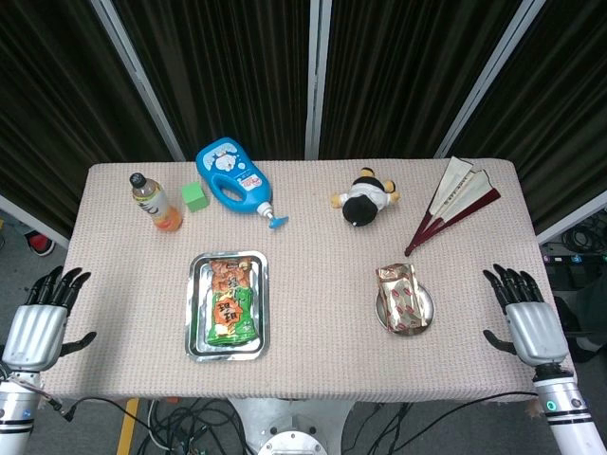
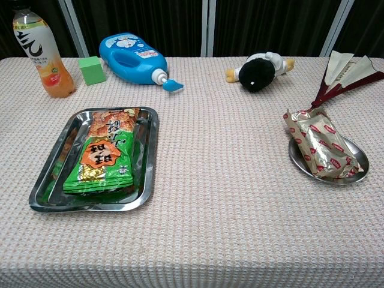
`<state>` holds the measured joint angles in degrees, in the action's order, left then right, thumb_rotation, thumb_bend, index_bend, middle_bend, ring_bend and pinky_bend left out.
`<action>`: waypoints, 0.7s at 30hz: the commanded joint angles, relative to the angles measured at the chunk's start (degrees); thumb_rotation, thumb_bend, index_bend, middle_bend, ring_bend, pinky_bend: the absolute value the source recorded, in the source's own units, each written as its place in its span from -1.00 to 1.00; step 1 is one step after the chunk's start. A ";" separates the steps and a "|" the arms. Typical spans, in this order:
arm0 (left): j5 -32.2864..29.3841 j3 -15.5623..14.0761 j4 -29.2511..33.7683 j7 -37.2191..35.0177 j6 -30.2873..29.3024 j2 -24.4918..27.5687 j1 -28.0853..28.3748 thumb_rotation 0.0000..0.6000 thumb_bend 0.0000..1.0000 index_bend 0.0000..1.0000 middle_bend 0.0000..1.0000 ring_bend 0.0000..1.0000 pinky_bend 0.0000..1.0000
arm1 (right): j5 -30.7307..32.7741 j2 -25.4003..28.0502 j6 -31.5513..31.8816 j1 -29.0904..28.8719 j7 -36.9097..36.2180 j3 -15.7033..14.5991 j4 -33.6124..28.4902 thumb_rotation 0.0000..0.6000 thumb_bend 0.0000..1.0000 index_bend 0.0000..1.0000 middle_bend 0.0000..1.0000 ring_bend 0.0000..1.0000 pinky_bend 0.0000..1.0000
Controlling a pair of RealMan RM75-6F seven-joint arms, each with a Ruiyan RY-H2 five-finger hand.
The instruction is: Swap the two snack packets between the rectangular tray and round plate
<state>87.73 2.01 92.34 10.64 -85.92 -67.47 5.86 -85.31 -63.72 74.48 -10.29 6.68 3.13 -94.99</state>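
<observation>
Snack packets both sit in their start spots: green-and-orange packet (image 1: 229,301) lies flat in the rectangular tray (image 1: 198,316) at counter (image 1: 313,256) front-left, red-and-gold packet (image 1: 400,298) lies on the round plate (image 1: 426,305) front-right, its far end overhanging the plate rim. Left to right: left hand (image 1: 38,322) hangs off the counter's left edge, fingers spread, holding nothing, touching nothing. Back-left row: orange drink bottle (image 1: 156,202) upright, green cube (image 1: 195,196) just beside it, blue detergent bottle (image 1: 233,178) on its side with spout toward the middle. Tray is in front of those. Right of centre at the back, a black-and-white plush toy (image 1: 364,200) lying down. Plate with packet is in front of it. Folded fan (image 1: 453,201) at back-right, angled, handle end pointing toward the plate. Right hand (image 1: 524,319) is over the right edge, fingers apart, empty. Chest view shows neither hand.
</observation>
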 commanded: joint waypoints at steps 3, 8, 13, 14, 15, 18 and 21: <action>0.29 -0.35 -0.83 0.20 -0.06 -0.71 -0.09 1.00 -0.92 -0.73 -0.78 -0.91 -0.73 | 1.33 1.37 -10.72 -6.30 1.45 -0.31 -3.79 1.00 -1.00 -1.00 -1.00 -1.00 -1.00; 0.05 -0.55 -1.56 -0.25 0.09 -1.18 -0.25 1.00 -0.92 -0.74 -0.78 -0.91 -0.73 | 3.75 -0.93 -15.84 -10.76 5.98 1.22 -4.33 1.00 -1.00 -1.00 -1.00 -1.00 -1.00; -0.40 -0.40 -1.76 -0.54 -0.07 -1.12 -0.43 1.00 -0.92 -0.73 -0.78 -0.91 -0.73 | 8.48 -3.37 -20.25 -14.18 10.54 2.17 -5.49 1.00 -1.00 -1.00 -1.00 -1.00 -1.00; -0.37 -0.41 -1.77 -0.69 -0.13 -1.04 -0.47 1.00 -0.92 -0.73 -0.78 -0.91 -0.73 | 9.95 -3.50 -21.56 -14.90 11.41 2.22 -5.86 1.00 -1.00 -1.00 -1.00 -1.00 -1.00; -0.35 -0.44 -1.80 -0.87 -0.16 -0.96 -0.51 1.00 -0.92 -0.73 -0.78 -0.91 -0.73 | 11.39 -3.64 -22.73 -15.58 12.33 2.24 -6.12 1.00 -1.00 -1.00 -1.00 -1.00 -1.00; -0.30 -0.55 -1.90 -1.41 -0.22 -0.59 -0.63 1.00 -0.92 -0.73 -0.78 -0.91 -0.73 | 15.02 -4.38 -24.88 -17.44 15.25 2.22 -6.45 1.00 -1.00 -1.00 -1.00 -1.00 -1.00; -0.36 -0.56 -2.17 -2.08 -0.28 -0.39 -0.74 1.00 -0.92 -0.73 -0.78 -0.91 -0.73 | 17.40 -5.43 -23.84 -18.12 18.22 2.17 -6.42 1.00 -1.00 -1.00 -1.00 -1.00 -1.00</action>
<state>87.39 1.45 90.24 8.65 -86.18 -67.91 5.15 -69.32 -68.23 50.55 -27.45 23.09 5.24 -101.15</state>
